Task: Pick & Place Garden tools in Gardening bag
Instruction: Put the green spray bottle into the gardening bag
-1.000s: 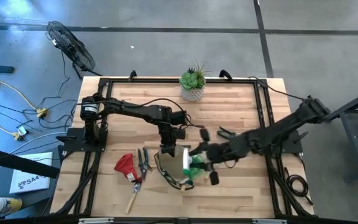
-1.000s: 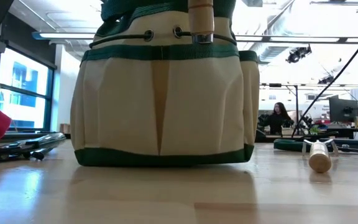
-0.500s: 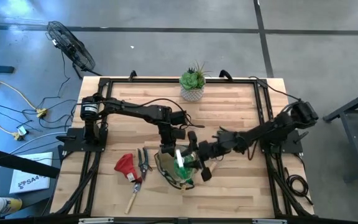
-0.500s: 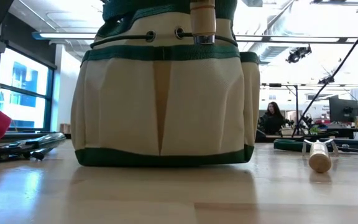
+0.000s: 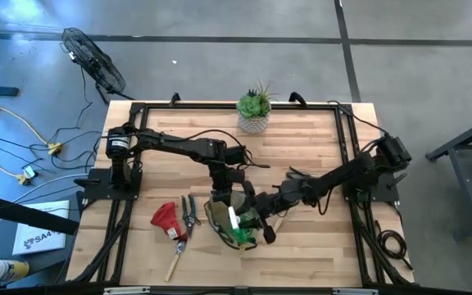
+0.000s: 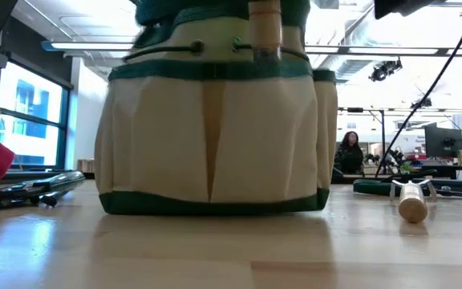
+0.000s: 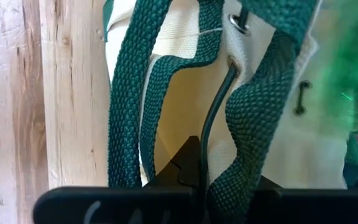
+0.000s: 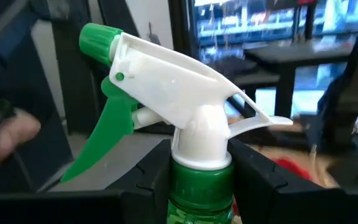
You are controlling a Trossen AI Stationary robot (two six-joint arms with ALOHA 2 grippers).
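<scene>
since a second ago our right arm has come down lower over the table, and our right gripper (image 5: 248,220) now hangs over the open gardening bag (image 5: 220,223), carrying the green spray bottle (image 8: 194,149). its fingers (image 8: 263,168) are clamped on the bottle's neck just under the white nozzle, with the bottle upright above the bag's mouth. our left gripper (image 5: 222,195) sits at the bag's far rim, and its wrist view shows the dark green loop handle (image 7: 129,99) pinched between its fingers. on the table left of the bag lie the red glove (image 5: 166,218), the dark pruners (image 5: 189,215) and a wooden-handled tool (image 5: 174,262), all well apart from our grippers.
</scene>
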